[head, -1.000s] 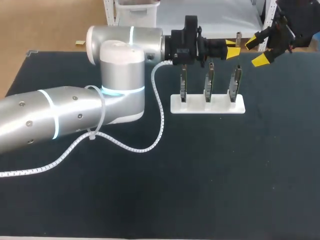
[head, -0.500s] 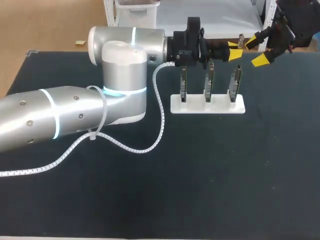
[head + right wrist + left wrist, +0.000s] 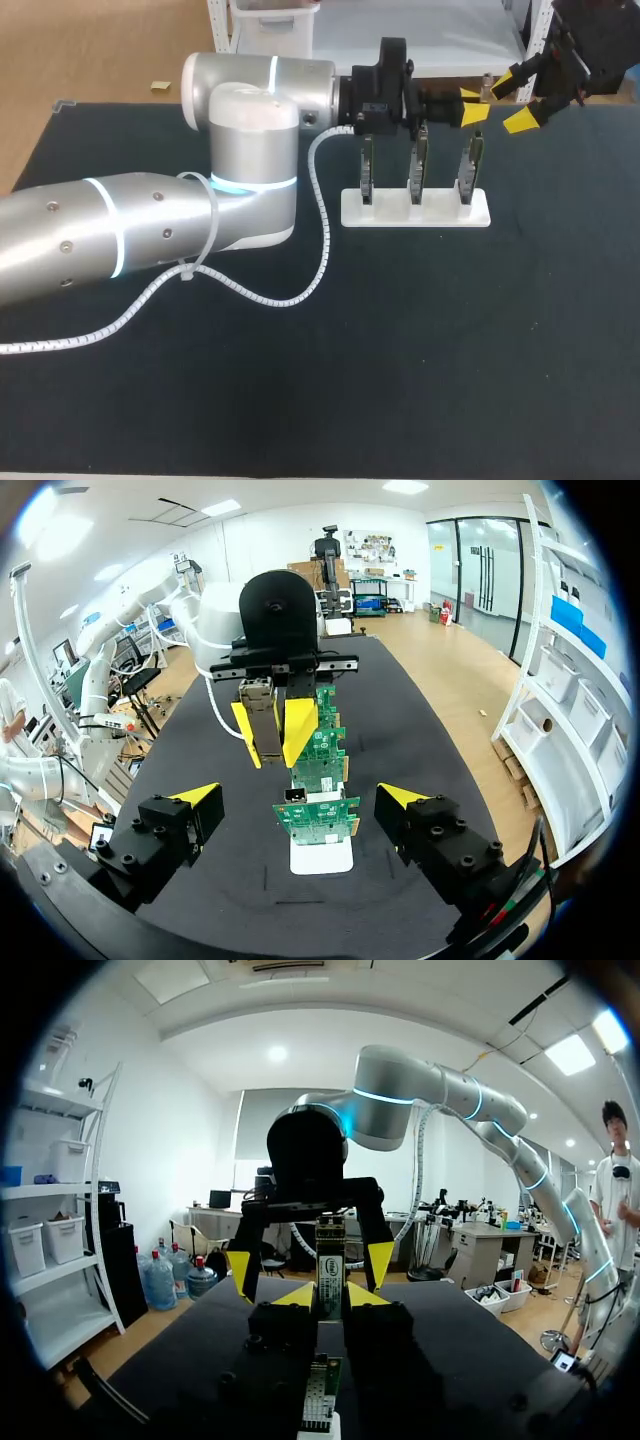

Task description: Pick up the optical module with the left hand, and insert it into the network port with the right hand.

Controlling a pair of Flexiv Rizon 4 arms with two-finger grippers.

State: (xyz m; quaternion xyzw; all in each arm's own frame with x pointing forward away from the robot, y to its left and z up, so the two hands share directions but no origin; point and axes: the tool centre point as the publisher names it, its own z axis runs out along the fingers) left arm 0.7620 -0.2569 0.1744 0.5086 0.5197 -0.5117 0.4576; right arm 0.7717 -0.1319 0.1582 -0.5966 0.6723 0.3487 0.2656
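Standing in the white base point(image 3: 442, 214) are three upright circuit boards point(image 3: 416, 176).

A dark, matte desk point(image 3: 450, 350) fills most of the head view, with a pale wooden floor point(image 3: 110, 50) beyond its far edge and the white legs of a shelf rack point(image 3: 222, 25) standing there. From the left wrist view the room has white walls point(image 3: 190, 1110), round ceiling lights point(image 3: 277, 1054) and open shelving point(image 3: 45, 1250) carrying white bins. The right wrist view shows tall glass doors point(image 3: 480, 555), more white shelving point(image 3: 575, 680) and bright ceiling panels point(image 3: 222, 507).
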